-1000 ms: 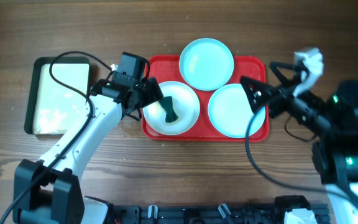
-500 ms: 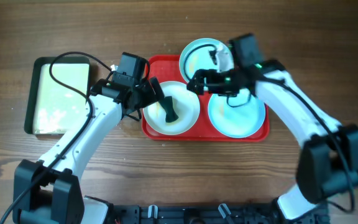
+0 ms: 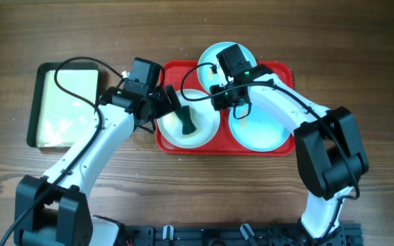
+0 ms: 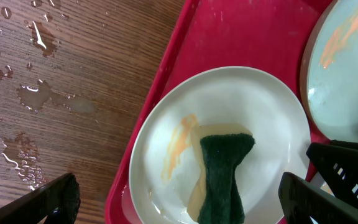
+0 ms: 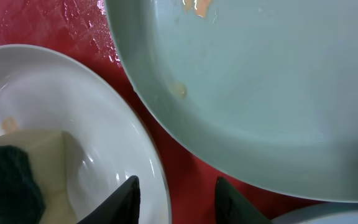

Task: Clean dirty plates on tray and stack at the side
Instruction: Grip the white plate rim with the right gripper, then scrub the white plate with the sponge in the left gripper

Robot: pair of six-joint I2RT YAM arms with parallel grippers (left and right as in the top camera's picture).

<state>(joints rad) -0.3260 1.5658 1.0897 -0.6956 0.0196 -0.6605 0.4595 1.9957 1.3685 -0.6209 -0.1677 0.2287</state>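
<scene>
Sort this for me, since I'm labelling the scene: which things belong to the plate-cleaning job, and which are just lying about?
Part of the job:
red tray
white plate
sponge, lying in the white plate
far blue plate
near blue plate

Just lying about:
green-rimmed tray, off to the left
water drops beside the red tray

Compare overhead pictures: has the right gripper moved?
Yes. The right gripper swung left, from high above the right part of the tray to above its middle, beside the white plate.
</scene>
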